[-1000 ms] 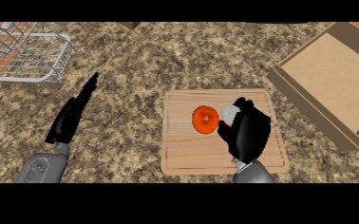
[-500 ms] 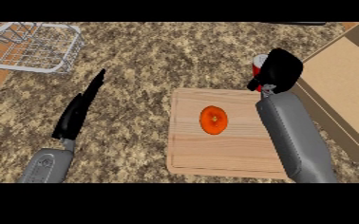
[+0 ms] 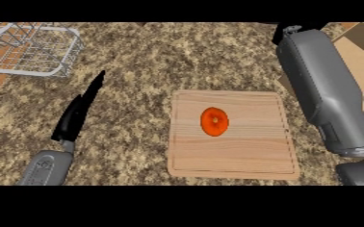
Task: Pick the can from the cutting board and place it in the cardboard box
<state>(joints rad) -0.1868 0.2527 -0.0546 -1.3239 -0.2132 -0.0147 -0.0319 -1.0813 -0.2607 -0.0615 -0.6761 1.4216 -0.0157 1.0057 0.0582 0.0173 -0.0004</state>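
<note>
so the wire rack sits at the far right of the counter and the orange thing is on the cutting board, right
Not quite. The head view shows the wire rack at the far left of the counter, not the right. The orange thing is indeed on the cutting board.

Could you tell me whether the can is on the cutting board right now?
No: the cutting board carries only a round orange item, and no can shows anywhere in the head view.

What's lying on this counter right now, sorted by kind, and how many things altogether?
Wooden cutting board: 1
Orange round thing on the board: 1
Wire rack: 1
Cardboard box, partly hidden behind the right forearm: 1
Total: 4
</note>
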